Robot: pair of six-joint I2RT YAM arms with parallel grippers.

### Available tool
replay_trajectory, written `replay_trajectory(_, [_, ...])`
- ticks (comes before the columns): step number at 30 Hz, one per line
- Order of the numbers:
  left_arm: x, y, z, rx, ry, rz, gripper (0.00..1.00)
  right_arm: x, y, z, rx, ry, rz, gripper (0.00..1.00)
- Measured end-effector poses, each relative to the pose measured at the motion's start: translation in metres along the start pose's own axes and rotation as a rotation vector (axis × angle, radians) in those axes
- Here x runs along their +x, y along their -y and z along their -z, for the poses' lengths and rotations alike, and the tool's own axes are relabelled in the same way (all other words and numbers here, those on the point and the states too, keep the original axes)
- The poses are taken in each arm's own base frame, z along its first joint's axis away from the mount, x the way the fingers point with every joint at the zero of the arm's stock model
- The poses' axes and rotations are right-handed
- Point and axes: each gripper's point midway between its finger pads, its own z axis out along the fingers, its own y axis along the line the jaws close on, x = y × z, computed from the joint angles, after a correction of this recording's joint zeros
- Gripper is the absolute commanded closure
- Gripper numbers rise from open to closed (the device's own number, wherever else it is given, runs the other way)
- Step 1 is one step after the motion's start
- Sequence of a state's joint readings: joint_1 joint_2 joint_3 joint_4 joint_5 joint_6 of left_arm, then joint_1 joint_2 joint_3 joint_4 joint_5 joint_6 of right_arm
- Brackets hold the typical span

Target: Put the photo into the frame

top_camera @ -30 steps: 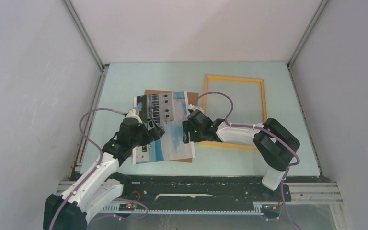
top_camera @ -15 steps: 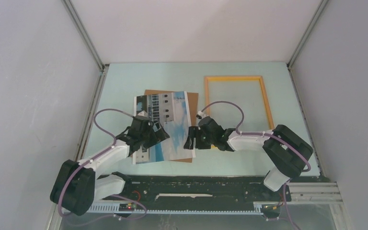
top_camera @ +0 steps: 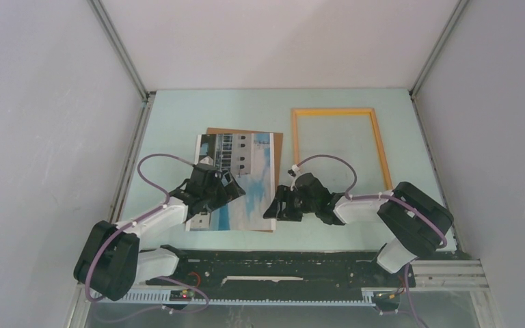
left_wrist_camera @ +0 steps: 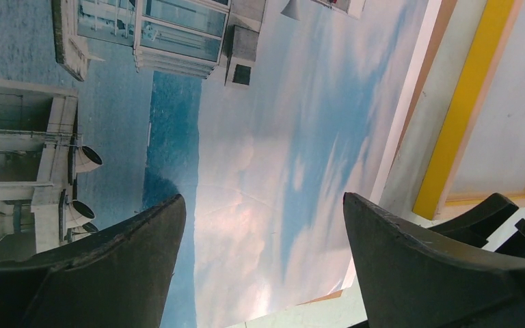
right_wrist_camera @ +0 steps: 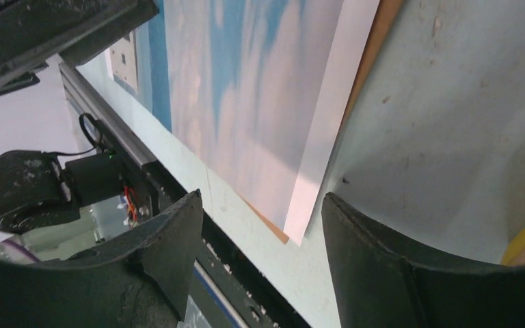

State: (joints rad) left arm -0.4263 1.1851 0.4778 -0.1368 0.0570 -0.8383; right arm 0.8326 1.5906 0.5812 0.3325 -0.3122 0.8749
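Observation:
The photo (top_camera: pixel 251 174), a white building under blue sky, lies flat on the brown backing board (top_camera: pixel 278 147) at centre left. The yellow frame (top_camera: pixel 333 111) lies flat to its right, with nothing in it. My left gripper (top_camera: pixel 234 190) is open and hovers just over the photo's lower left part. In the left wrist view the photo's (left_wrist_camera: pixel 260 137) sky fills the gap of the left gripper (left_wrist_camera: pixel 263 205). My right gripper (top_camera: pixel 272 207) is open by the photo's near right corner. That corner (right_wrist_camera: pixel 301 205) shows in the right wrist view, between the right gripper's fingers.
The pale green table (top_camera: pixel 178 116) has metal rails at its left, right and near edges. The black rail with cables (right_wrist_camera: pixel 198 225) runs close below the photo's near edge. White walls close in the back and sides. The frame's corner (left_wrist_camera: pixel 461 116) lies right of the photo.
The left gripper has come down lower. The right gripper has moved along the photo's right edge to its near corner. The photo has turned straighter and shifted slightly right on the backing board.

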Motion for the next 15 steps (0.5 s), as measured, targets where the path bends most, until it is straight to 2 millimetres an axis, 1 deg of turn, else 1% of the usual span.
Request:
replay_trajectory(3, [0.000, 0.000, 0.000, -0.001, -0.001, 0.000, 0.06, 0.003, -0.004, 0.006, -0.026, -0.018, -0.022, 0.29])
replay_trajectory(10, [0.001, 0.000, 0.000, -0.001, -0.003, -0.001, 0.06, -0.006, -0.023, 0.010, -0.110, -0.011, -0.059, 0.29])
replay_trajectory(13, [0.001, 0.000, -0.001, -0.002, -0.004, -0.002, 0.06, -0.010, -0.021, 0.010, -0.108, 0.000, -0.065, 0.28])
replay_trajectory(15, [0.001, 0.000, -0.001, -0.002, -0.004, -0.002, 0.05, -0.010, -0.013, 0.009, -0.068, 0.006, -0.070, 0.28])
